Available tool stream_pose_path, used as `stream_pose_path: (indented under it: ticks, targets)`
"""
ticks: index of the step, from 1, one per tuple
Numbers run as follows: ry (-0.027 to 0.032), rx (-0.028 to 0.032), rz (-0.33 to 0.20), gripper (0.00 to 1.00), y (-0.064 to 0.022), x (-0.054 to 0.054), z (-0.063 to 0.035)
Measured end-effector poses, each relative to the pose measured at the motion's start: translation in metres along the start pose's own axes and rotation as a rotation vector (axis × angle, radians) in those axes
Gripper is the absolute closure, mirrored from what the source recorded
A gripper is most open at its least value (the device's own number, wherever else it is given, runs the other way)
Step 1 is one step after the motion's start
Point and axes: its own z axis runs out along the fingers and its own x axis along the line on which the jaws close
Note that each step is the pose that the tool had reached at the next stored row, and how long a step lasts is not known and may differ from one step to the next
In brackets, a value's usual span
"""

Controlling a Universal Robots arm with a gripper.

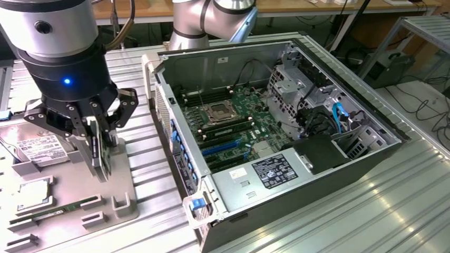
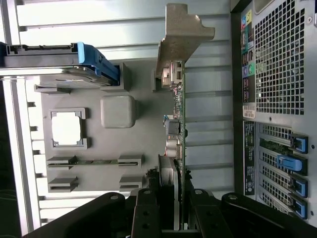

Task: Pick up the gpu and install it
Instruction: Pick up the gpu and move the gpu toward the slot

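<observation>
The gpu [image 1: 103, 158] is a thin green card held edge-on and upright over the grey parts tray [image 1: 123, 182]. My gripper [image 1: 100, 138] is shut on it from above, one finger on each face. In the wrist view the gpu [image 2: 179, 124] runs away from my gripper [image 2: 173, 201], and its silver end bracket [image 2: 182, 37] is at the far end. The black fingers [image 2: 146, 210] clamp the card near the fan side. The open computer case [image 1: 281, 132] lies to the exterior view's right of the tray. Blue expansion slots [image 1: 221, 148] show on its motherboard.
On the tray lie a hard drive [image 1: 39, 148], a processor chip [image 1: 31, 194] and a memory stick [image 1: 60, 212]. The wrist view has the case's rear grille [image 2: 280, 59] and blue slot latches [image 2: 293, 163] close beside the card. The arm's base [image 1: 204, 21] stands behind the case.
</observation>
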Motion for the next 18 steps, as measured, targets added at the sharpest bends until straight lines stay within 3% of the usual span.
stream_pose_path:
  ticks: [18]
  targets:
    - [-0.0002,0.0007,-0.025,0.72,-0.0001,0.0000,-0.0095]
